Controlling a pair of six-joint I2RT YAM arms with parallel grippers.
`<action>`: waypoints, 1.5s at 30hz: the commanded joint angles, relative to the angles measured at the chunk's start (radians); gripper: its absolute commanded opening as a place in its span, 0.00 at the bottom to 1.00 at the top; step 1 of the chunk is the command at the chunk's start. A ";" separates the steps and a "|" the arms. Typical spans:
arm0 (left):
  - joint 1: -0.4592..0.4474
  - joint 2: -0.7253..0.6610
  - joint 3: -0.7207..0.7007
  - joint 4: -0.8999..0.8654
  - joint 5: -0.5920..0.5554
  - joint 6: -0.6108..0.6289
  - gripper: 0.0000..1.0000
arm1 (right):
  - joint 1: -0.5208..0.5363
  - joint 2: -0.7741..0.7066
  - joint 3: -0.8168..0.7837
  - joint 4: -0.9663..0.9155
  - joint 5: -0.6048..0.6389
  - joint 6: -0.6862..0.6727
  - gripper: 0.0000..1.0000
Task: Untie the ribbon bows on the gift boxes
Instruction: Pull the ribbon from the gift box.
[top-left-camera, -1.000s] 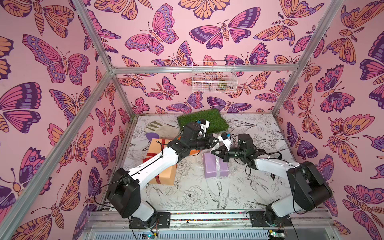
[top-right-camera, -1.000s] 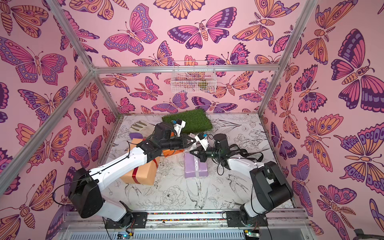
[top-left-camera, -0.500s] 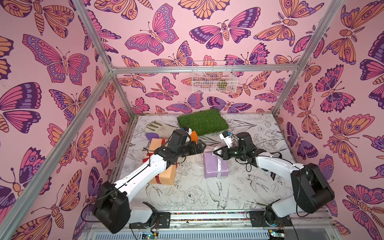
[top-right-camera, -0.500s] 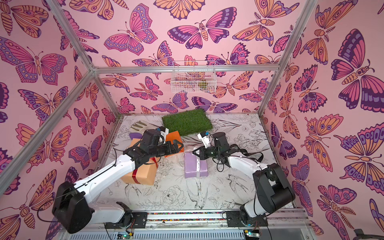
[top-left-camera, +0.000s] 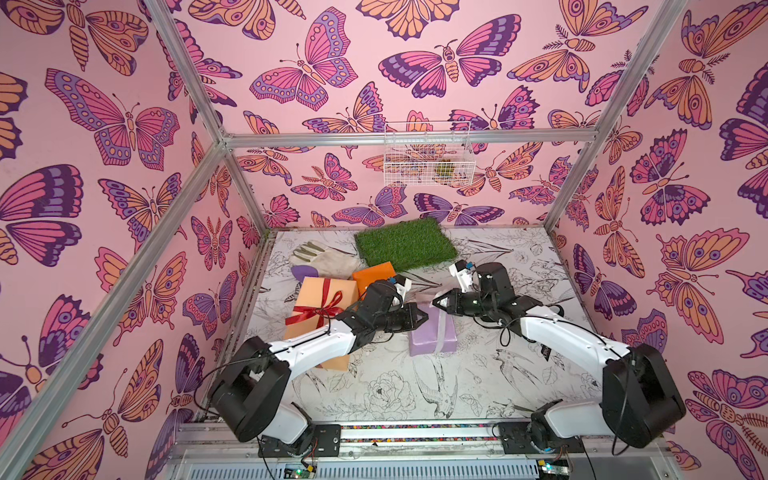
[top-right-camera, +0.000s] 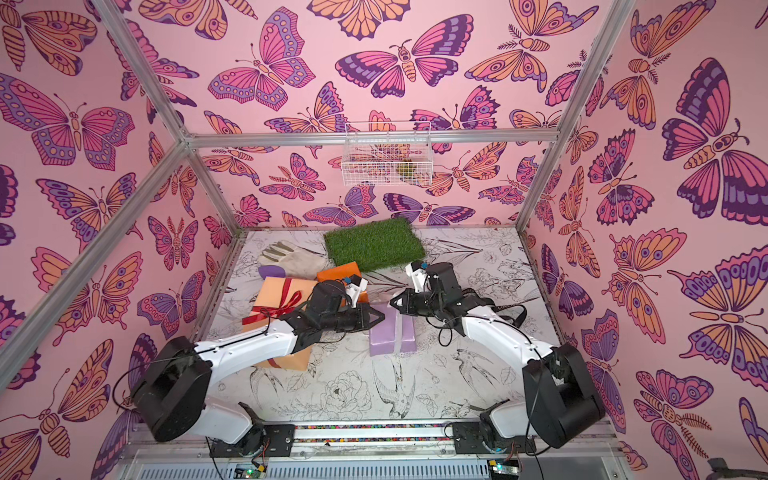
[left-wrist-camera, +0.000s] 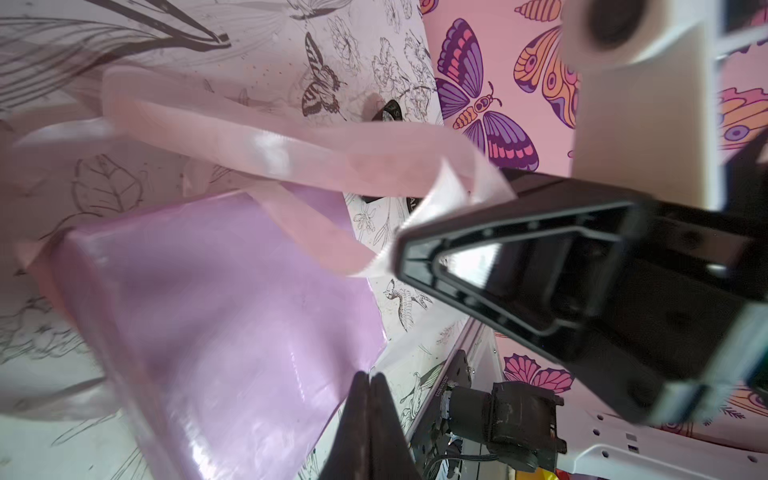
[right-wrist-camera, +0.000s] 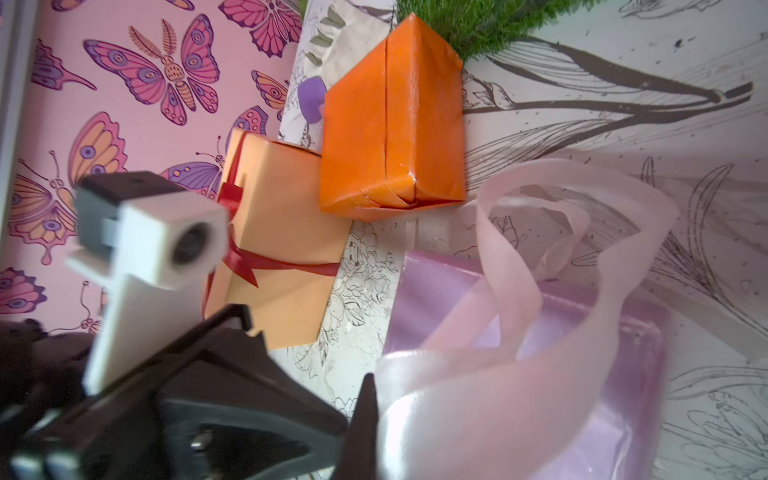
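Note:
The lilac gift box (top-left-camera: 432, 338) (top-right-camera: 392, 338) stands mid-table. Its pale ribbon (left-wrist-camera: 291, 153) (right-wrist-camera: 519, 291) rises in slack loops to my right gripper (top-left-camera: 435, 302) (right-wrist-camera: 376, 399), which is shut on it just beyond the box's far edge. My left gripper (top-left-camera: 424, 320) (left-wrist-camera: 369, 376) is shut at the box's left top edge, and nothing shows between its tips. At the left lies the peach-tan box (top-left-camera: 322, 299), its red bow (top-left-camera: 320, 309) still tied. The orange box (top-left-camera: 374, 274) (right-wrist-camera: 390, 120) carries no ribbon. A piece of black lettered ribbon (left-wrist-camera: 390, 113) lies on the table.
A green turf mat (top-left-camera: 405, 245) lies at the back centre with a pale work glove (top-left-camera: 320, 257) and a small purple piece (top-left-camera: 303, 272) to its left. A wire basket (top-left-camera: 426, 160) hangs on the back wall. Butterfly walls close three sides.
My left gripper left the spot beside the right gripper, opened, came toward the front and shut at the lilac box. The right gripper has stayed shut on the pale ribbon, barely moving.

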 joint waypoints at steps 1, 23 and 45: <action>-0.016 0.064 0.040 0.123 0.054 -0.029 0.00 | 0.012 -0.032 0.046 -0.062 0.035 0.014 0.00; -0.050 0.302 0.096 0.011 -0.050 -0.026 0.00 | 0.027 -0.139 0.155 -0.136 0.038 0.015 0.00; -0.048 0.338 0.145 -0.054 -0.009 -0.029 0.00 | -0.137 -0.136 0.932 -0.537 0.117 -0.194 0.00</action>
